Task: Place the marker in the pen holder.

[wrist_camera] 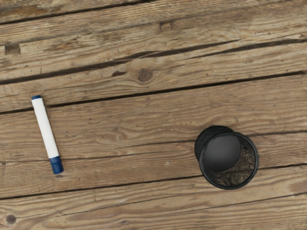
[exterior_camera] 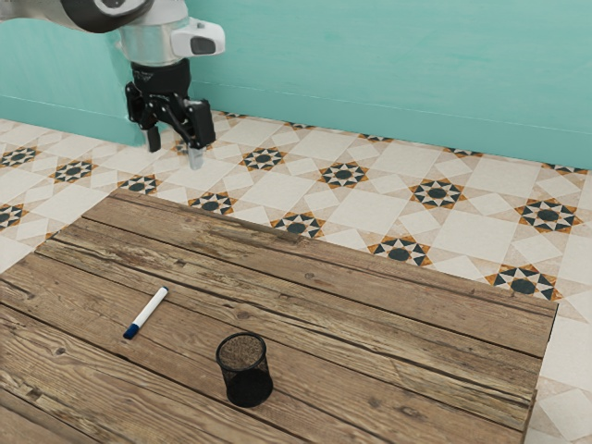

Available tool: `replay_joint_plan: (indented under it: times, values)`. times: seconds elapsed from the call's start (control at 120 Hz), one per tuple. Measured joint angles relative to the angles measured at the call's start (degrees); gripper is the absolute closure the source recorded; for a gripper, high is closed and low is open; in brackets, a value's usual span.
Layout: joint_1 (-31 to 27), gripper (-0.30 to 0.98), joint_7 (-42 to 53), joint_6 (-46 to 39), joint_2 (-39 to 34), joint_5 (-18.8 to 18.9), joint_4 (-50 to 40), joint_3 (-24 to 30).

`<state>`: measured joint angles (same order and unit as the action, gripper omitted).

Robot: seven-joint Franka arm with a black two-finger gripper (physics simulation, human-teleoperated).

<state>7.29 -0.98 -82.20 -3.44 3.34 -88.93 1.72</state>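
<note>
Hand (exterior_camera: 175, 156) prob. open, marker (wrist_camera: 46, 129) on tbl (exterior_camera: 388, 356)

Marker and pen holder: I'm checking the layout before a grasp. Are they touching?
Apart. The wrist view shows a wide stretch of bare tabletop between the marker and the pen holder.

White-and-blue marker (exterior_camera: 147, 313) – flat near upright black pen holder (exterior_camera: 245, 370), apart
</note>
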Motion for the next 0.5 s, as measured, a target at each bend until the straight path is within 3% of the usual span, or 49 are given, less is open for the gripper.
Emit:
replay_joint_plan:
  times: [0.067, 0.208, 0.283, 0.5]
  values:
    - [-0.61, 0.00, -0.93, -3.44, -0.82, 0.36, -1.63, -0.12]
    - [-9.43, 0.00, -2.56, -8.41, -1.07, 0.64, -3.61, 1.05]
    - [-11.41, 0.00, -3.28, -10.89, -1.14, 0.68, -6.04, 1.37]
    - [-14.76, 0.00, -6.03, -23.98, -1.97, -0.35, -31.74, 0.27]
